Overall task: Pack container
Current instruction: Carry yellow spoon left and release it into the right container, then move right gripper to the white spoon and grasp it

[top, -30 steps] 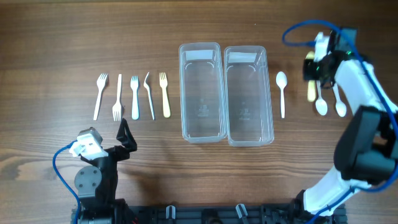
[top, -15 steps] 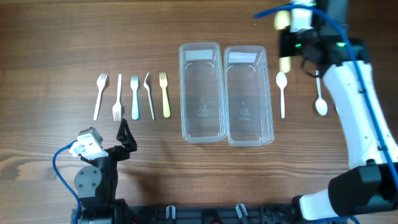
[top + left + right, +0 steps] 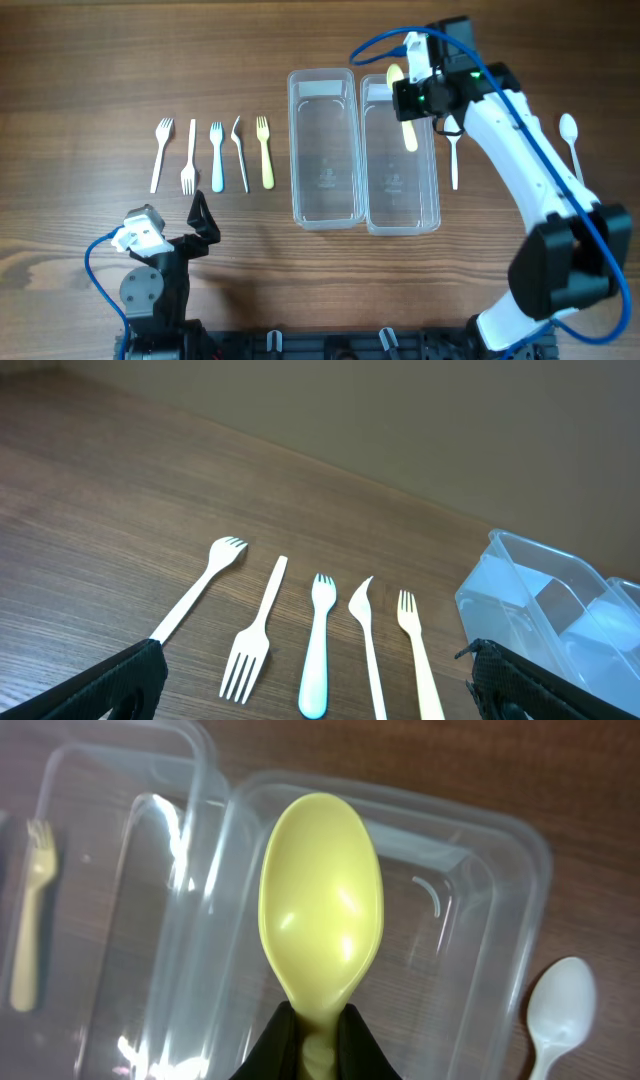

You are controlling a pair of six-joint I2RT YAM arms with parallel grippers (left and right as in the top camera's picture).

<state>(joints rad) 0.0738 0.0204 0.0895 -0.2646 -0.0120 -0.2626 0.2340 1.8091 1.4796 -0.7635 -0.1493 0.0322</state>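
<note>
Well, over on the left we saw our left gripper (image 3: 203, 218) sitting low near the edge of the table (image 3: 100, 60), its fingers spread wide with nothing between them. Past it, five forks (image 3: 216, 156) lay side by side in a neat row. Next came the left container (image 3: 292, 150), which looked bare inside, and right beside it, touching or nearly so, stood the right container (image 3: 437, 200). Over the far end of that one we held the yellow spoon (image 3: 320, 910). Our right gripper (image 3: 315, 1045) had its fingers pinched tight on the thin neck just under the bowl, and the spoon seemed to hang above the box, not inside it yet. We thought the spoon was very light, stiff and smooth, so it could slip or twist if pinched on the round part. The narrow neck or the flat handle looked like the best place to hold, and a soft squeeze should be enough. Just right of that box lay a white spoon (image 3: 454, 165), and a second white spoon (image 3: 570, 138) lay well apart, further right.
</note>
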